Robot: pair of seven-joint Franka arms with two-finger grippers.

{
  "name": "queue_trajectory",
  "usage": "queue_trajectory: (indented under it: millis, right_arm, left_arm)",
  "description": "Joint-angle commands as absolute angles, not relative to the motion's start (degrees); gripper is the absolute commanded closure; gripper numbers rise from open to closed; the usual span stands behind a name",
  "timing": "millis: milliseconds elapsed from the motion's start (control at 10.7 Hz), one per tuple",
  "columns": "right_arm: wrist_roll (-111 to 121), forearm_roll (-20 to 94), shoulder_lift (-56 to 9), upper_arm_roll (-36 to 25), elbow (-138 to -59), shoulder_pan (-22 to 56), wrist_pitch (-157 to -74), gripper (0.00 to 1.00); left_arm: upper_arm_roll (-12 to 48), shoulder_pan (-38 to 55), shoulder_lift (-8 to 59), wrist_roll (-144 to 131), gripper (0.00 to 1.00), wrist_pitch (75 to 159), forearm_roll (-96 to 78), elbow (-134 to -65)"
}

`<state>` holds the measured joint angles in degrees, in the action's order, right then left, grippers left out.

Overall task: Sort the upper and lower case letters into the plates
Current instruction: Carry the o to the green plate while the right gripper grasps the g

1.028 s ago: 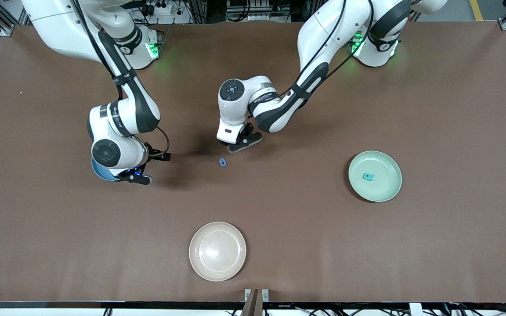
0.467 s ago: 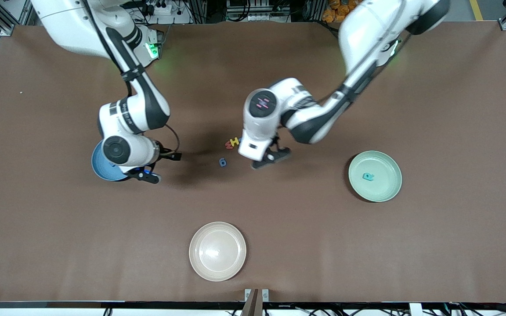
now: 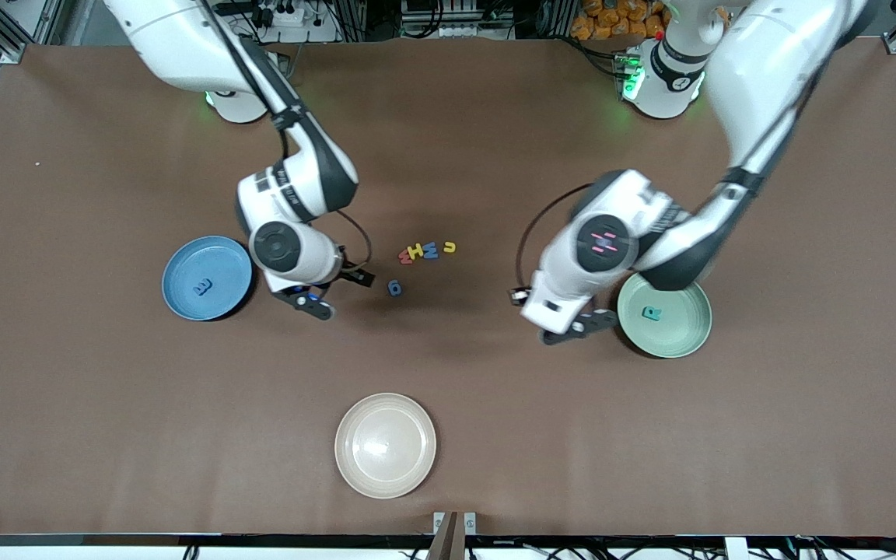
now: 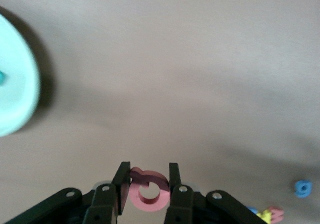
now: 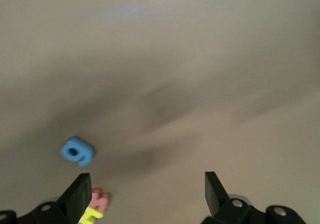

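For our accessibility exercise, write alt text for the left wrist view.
The left hand is shut on a chunky pink-red toy letter above the bare brown table. The round mint-green plate's rim shows at one edge; a small blue letter lies at another.

Readable characters are the toy letters themselves.

Teal letter (image 3: 652,313) reads "R", in the mint green plate (image 3: 689,336) just beside the left gripper (image 3: 579,327).

Loose row between the two grippers: yellow "H" (image 3: 415,251), blue "N" (image 3: 431,250), yellow "U" (image 3: 449,247) (red one at the row's end not legible).

Arm link print too small to read.
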<state>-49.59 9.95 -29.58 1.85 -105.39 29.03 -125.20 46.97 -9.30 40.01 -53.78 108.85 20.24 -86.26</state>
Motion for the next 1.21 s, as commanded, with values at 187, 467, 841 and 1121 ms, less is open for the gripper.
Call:
queue_trajectory:
  millis: [187, 467, 841, 1121]
  right_arm:
    - [-51.2, 8.9, -34.1, 1.3, -103.6, 34.5, -134.5, 0.01]
    - [-51.2, 4.8, -36.1, 1.1, -103.4, 36.9, -138.6, 0.02]
    - [-51.2, -3.9, -38.4, 1.1, -101.0, 38.0, -141.0, 0.02]
    - [-51.2, -4.0, -38.9, 1.1, -101.0, 38.1, -141.2, 0.06]
  left_arm:
    - [53.0, -26.1, 37.6, -38.1, 1.0, 103.7, 21.4, -91.9]
    - [52.9, -32.1, 38.2, -29.6, 1.0, 103.8, 22.5, -93.3]
    - [52.5, -34.5, 40.2, -28.0, 1.0, 108.7, 29.7, -99.6]
    - [52.5, -34.4, 40.4, -29.0, 1.0, 110.3, 29.7, -100.5]
